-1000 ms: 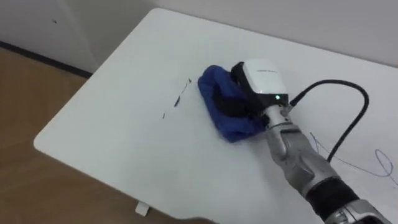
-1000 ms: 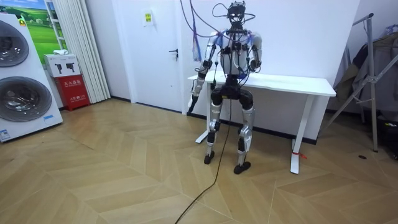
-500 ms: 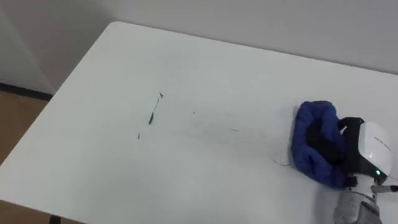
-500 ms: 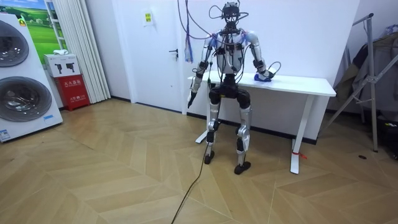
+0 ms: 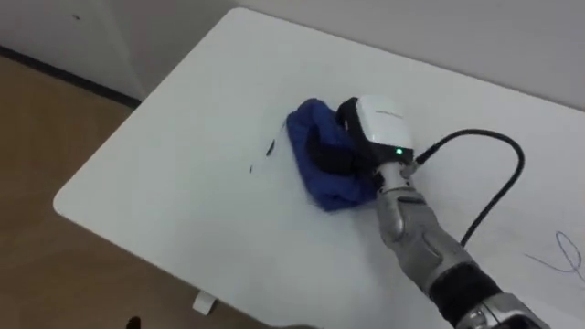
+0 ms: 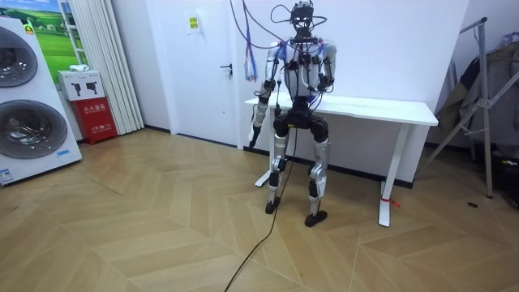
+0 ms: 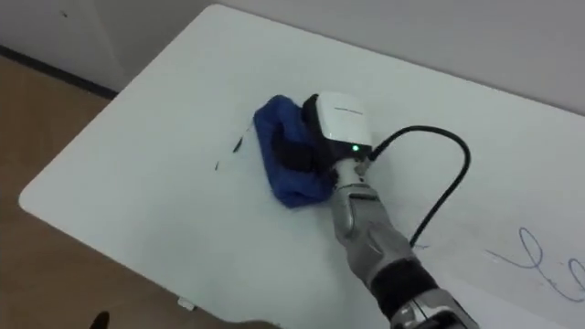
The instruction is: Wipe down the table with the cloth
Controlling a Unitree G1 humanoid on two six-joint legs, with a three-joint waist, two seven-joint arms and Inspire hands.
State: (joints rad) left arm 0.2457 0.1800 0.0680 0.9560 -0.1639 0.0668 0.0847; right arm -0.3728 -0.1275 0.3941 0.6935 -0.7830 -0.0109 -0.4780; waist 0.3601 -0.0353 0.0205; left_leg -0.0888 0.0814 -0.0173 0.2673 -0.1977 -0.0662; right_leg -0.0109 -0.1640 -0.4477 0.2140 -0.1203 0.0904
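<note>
A blue cloth lies bunched on the white table near its left end. My right hand rests on it, its dark fingers curled into the folds. Short dark pen marks sit just left of the cloth, with a smaller speck below them. In the right eye view the cloth and right hand show the same way. My left hand hangs by my side in the room view. I stand at the table's left end, facing it.
Blue scribbles mark the table's right part. The table's left corner and near edge drop to the wooden floor. In the room view washing machines stand at the left and a metal rack at the right.
Half a second ago the right hand and cloth were farther right on the table, arm stretched out; now they are back left, beside the pen marks. The view shifted with my head.
</note>
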